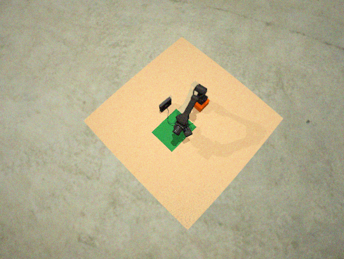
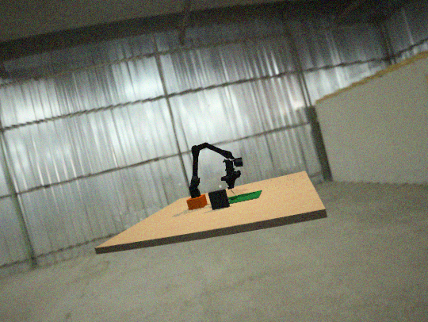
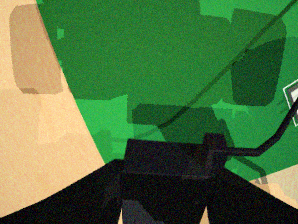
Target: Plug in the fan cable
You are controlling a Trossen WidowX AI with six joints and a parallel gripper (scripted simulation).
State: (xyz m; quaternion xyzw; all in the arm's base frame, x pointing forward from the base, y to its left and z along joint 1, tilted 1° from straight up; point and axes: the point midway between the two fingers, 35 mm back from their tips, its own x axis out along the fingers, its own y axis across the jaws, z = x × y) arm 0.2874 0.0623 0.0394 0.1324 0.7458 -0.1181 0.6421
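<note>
My gripper [image 1: 181, 131] [image 2: 231, 185] [image 3: 165, 172] is shut on the fan's dark plug [image 3: 160, 155] and holds it a little above the green board [image 1: 163, 134] [image 2: 249, 195] [image 3: 120, 43]. The thin black cable [image 3: 262, 145] runs from the plug off to the right. A small white part, likely the fan header [image 3: 292, 96], shows at the right edge of the wrist view. The black fan [image 1: 165, 104] [image 2: 218, 199] stands on the table just off the board's edge.
The arm's orange base [image 1: 202, 104] [image 2: 196, 202] sits beside the board on the tan table [image 1: 191, 178] [image 2: 277, 206]. Concrete floor surrounds the table; a corrugated wall and a grey partition stand behind.
</note>
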